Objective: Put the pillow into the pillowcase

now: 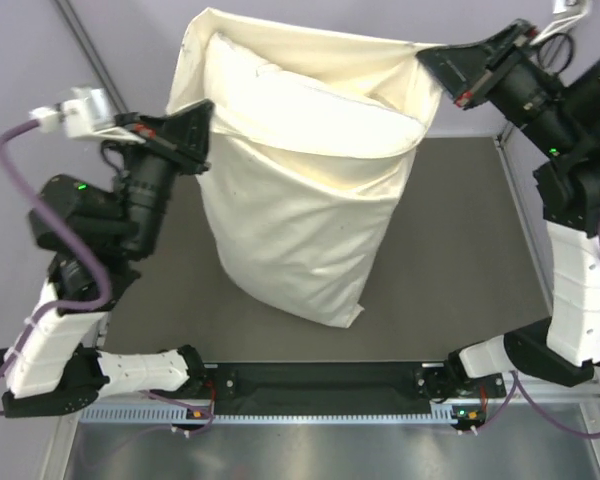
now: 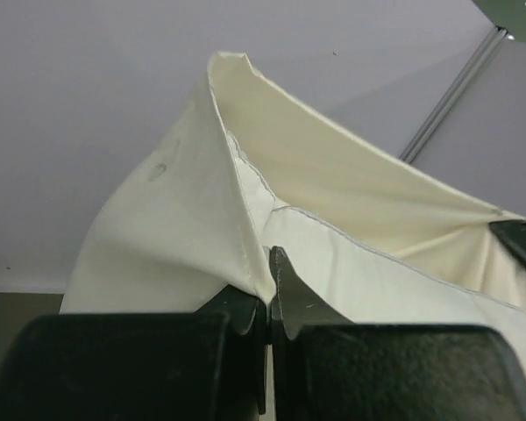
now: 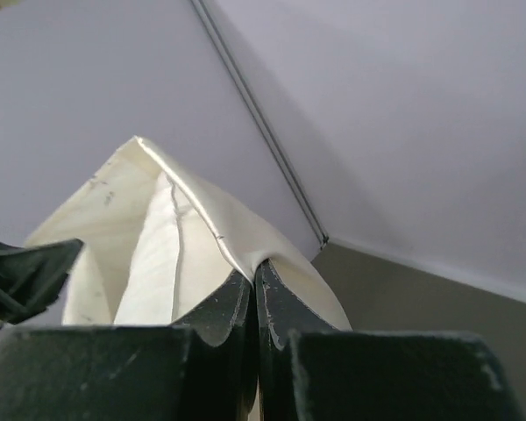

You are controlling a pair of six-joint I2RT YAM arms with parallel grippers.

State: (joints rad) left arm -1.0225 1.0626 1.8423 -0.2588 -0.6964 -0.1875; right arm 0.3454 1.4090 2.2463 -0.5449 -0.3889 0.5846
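Note:
The cream pillowcase [image 1: 300,235] hangs upright over the table, its open mouth held up between both arms. The white pillow [image 1: 300,100] sits inside it, its top edge showing in the mouth. My left gripper [image 1: 202,135] is shut on the left rim of the pillowcase [image 2: 180,237], seen in the left wrist view [image 2: 270,294]. My right gripper [image 1: 442,65] is shut on the right rim of the pillowcase [image 3: 193,219], seen in the right wrist view [image 3: 256,285]. The pillow [image 2: 377,281] lies just beyond the left fingers. The pillowcase bottom rests on the table.
The dark grey table mat [image 1: 460,270] lies under the pillowcase. A purple wall [image 1: 130,40] stands close behind. A metal post [image 1: 85,45] rises at the back left. The arm bases and a black rail [image 1: 320,385] sit at the near edge.

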